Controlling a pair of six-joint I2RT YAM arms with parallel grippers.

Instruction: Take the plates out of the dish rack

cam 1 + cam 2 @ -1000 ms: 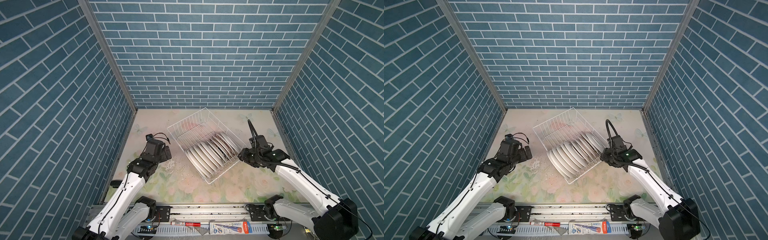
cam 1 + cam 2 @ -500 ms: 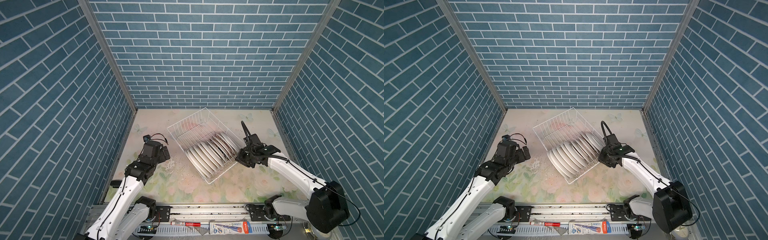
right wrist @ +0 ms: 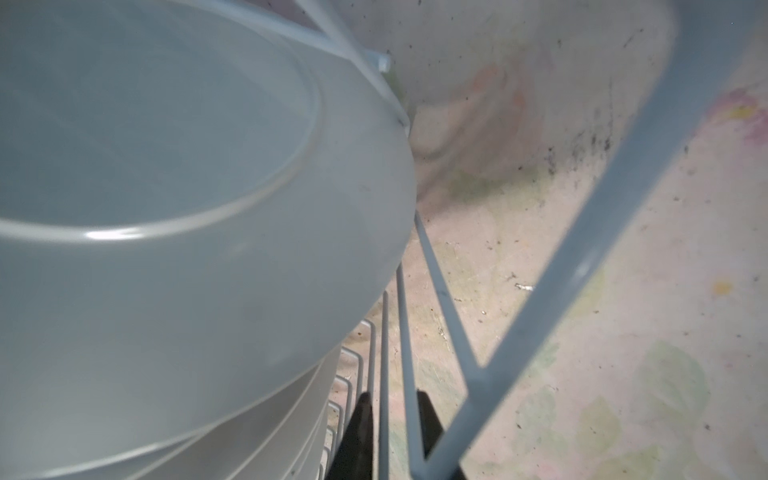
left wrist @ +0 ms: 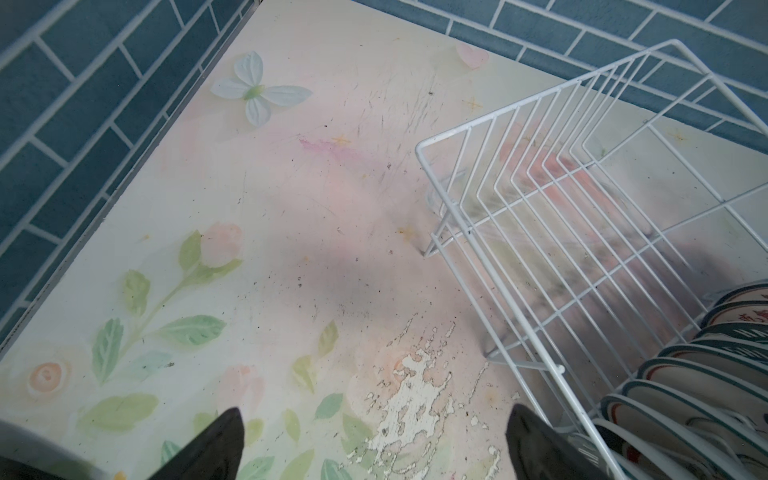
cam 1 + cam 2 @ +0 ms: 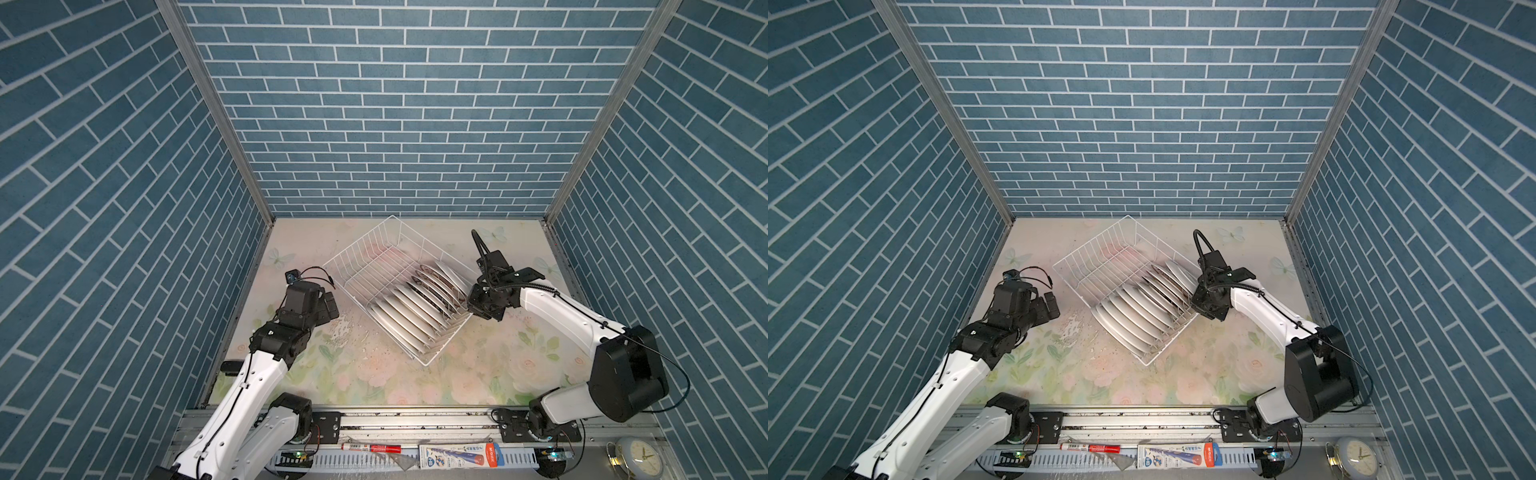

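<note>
Step in hand, by judgement: securing the dish rack (image 5: 357, 245) before a plate is drawn. The plates (image 5: 409, 309) all stand slotted on edge inside it, the nearest white back just beside the right pincer (image 3: 395, 432). That pincer is closed down on two upright side wires of the rack, pads apparently against them. The right arm reaches low and forward, wrist dipped to the rack's wall. The left pincer (image 4: 374, 449) gapes wide, holding nothing, above the table (image 4: 291, 249), with the rack's wall just beside one finger. The next move likely requires it to stay where it is while the right pincer turns the rack by its wall.
</note>
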